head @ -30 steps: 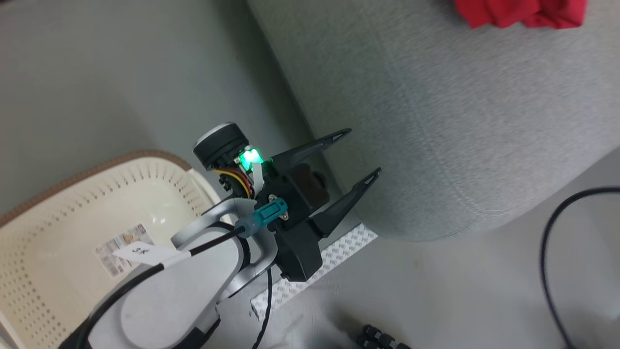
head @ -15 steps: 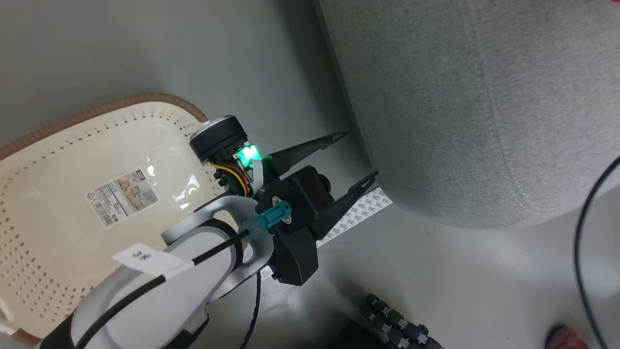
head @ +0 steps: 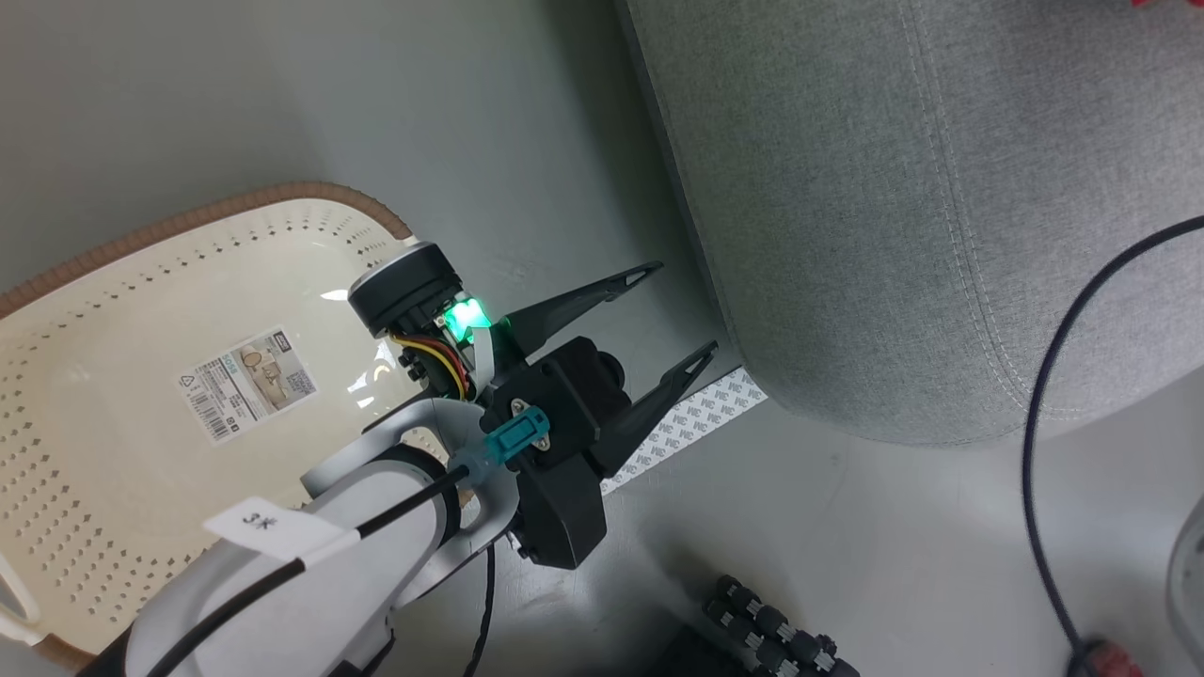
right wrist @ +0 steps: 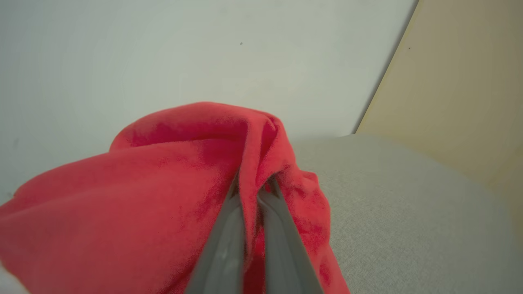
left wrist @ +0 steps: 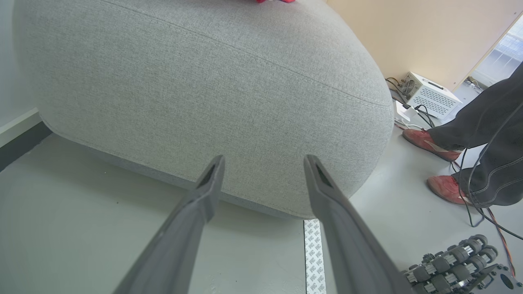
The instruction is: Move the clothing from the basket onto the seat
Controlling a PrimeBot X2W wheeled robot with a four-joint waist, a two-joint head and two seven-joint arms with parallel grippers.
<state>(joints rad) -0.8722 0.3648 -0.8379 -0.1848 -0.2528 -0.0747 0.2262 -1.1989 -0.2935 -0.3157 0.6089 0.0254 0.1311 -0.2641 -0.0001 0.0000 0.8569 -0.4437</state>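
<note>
The cream basket [head: 141, 282] with a brown rim sits on the floor at the left; its visible bottom carries only a paper label. Beside it, my left gripper [head: 679, 312] hangs open and holds nothing, its tips close to the lower side of the grey seat [head: 894, 188]. From the left wrist, that gripper [left wrist: 264, 161] points at the seat [left wrist: 204, 81], and a sliver of red clothing [left wrist: 271, 1] shows on the top. My right gripper [right wrist: 254, 188] is shut on a fold of the red clothing [right wrist: 163, 183], bunched over the seat [right wrist: 408, 204].
A patterned tape strip [head: 687, 423] lies on the floor at the seat's foot. A black cable [head: 1044, 423] runs down the right, and a black ribbed part [head: 771, 630] lies near the bottom. A person's red shoes [left wrist: 429, 141] and a white box [left wrist: 433, 94] are beyond the seat.
The head camera has swung, so more of the basket shows and the red clothing has left the top of the picture. My left gripper stays open, shifted slightly down and left.
</note>
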